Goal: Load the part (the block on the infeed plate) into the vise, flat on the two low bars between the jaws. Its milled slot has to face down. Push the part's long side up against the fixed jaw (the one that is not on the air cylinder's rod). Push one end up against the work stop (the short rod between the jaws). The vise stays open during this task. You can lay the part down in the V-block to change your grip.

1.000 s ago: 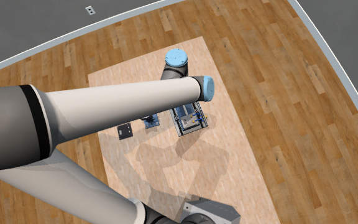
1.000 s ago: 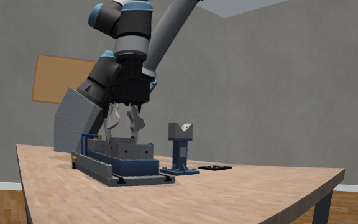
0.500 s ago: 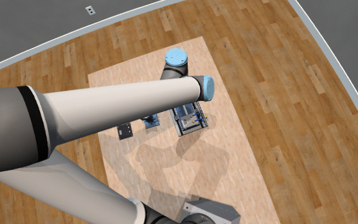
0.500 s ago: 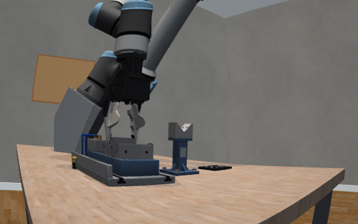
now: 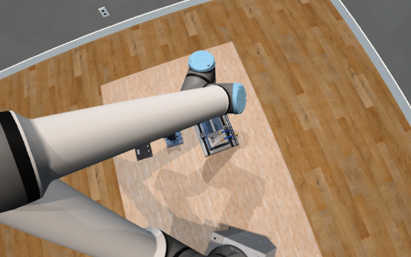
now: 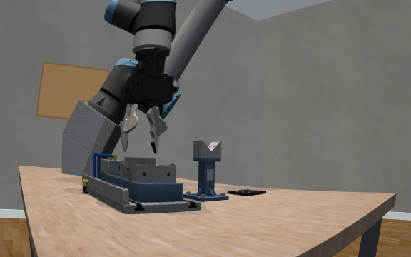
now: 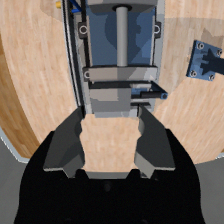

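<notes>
Blue and grey metal make up the vise (image 5: 205, 151) (image 6: 160, 192) (image 7: 85, 47) on the pale wooden counter (image 5: 198, 182) (image 6: 262, 221) (image 7: 42, 70). In the top view, the arm (image 5: 130, 125) hides the gripper. From the vise, the V-block's stand (image 5: 174, 140) (image 6: 206, 178) (image 7: 204, 61) lies near nine o'clock, with the dark infeed plate (image 5: 144, 152) (image 6: 246, 192) farther out on that side.

In the exterior view, the gripper (image 6: 140, 151) (image 7: 110, 105) points toward six o'clock, its fingers about half open with nothing between them. Just below the tips, the grey part (image 6: 140, 163) (image 7: 111, 99) stands between the jaws, higher than the near fixed jaw (image 6: 155, 174). The V-block (image 6: 207, 151) sits toward two o'clock, holding nothing.

In the wrist view, the moving jaw (image 7: 121, 74) is at about one o'clock from the part, the work stop (image 7: 152, 95) at three. I cannot tell whether the part touches the stop, or where its slot faces.
</notes>
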`<act>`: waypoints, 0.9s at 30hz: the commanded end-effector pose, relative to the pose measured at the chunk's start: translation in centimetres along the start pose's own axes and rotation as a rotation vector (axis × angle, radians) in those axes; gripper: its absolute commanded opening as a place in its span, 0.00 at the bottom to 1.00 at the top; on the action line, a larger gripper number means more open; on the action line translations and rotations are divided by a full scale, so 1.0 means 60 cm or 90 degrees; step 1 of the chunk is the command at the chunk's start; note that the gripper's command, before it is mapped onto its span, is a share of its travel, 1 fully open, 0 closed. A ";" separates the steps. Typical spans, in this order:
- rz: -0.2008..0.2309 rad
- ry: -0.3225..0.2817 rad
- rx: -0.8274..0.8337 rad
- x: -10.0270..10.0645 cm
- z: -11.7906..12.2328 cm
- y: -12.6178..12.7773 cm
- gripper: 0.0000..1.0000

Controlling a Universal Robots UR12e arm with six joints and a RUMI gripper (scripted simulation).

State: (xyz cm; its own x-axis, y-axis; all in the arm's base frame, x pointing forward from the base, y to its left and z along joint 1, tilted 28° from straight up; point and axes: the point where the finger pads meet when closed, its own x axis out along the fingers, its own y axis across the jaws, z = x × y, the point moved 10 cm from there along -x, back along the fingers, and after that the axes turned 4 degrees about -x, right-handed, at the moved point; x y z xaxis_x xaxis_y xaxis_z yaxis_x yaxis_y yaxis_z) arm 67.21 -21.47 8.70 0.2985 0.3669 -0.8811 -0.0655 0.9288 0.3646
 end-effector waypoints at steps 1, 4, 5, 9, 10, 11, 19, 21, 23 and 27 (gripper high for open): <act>0.000 0.000 0.000 -0.031 0.001 0.000 0.47; 0.000 0.000 0.000 -0.046 0.001 0.000 0.47; 0.000 0.000 0.000 -0.050 0.001 0.000 0.47; 0.000 0.000 0.000 -0.058 0.001 0.000 0.47; 0.000 0.000 0.000 -0.062 0.001 0.000 0.47; 0.000 0.000 0.000 -0.065 0.001 0.000 0.47; 0.000 0.000 0.000 -0.078 0.001 0.000 0.47; 0.000 0.000 0.000 -0.079 0.001 0.000 0.47; 0.000 0.000 0.000 -0.079 0.001 0.000 0.47; 0.000 0.000 0.000 -0.079 0.001 0.000 0.00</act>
State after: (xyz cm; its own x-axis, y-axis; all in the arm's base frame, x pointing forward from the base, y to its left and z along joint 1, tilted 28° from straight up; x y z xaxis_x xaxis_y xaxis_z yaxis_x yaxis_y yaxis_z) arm 65.83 -23.15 12.76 0.2983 0.3671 -0.8810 -0.0656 0.9288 0.3648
